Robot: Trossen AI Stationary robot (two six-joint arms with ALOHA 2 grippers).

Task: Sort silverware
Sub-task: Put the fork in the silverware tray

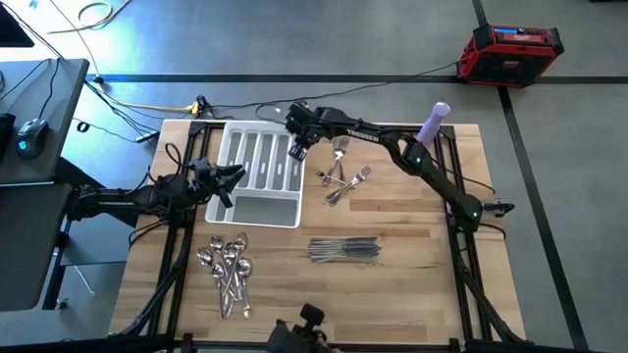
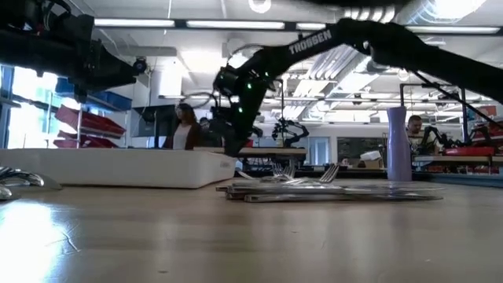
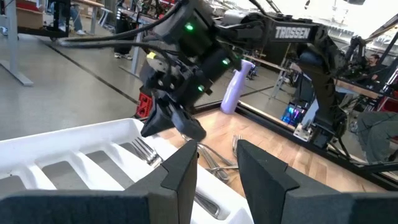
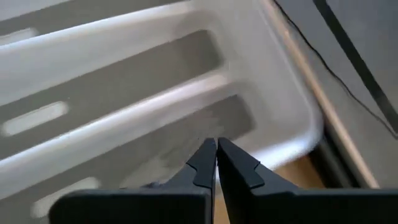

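Hovering over tray (image 1: 257, 208), right gripper (image 1: 296, 152) closed, empty

Both arms are matte black, built of slim tubular links and blocky joint housings. The right arm (image 3: 298, 43) carries white "TROSSEN" lettering on the link behind its end effector (image 3: 171, 121), with small green lights glowing on the wrist housing. Each end effector ends in two angular, wedge-shaped black fingers (image 4: 205, 163). Thin black cables run along the links.
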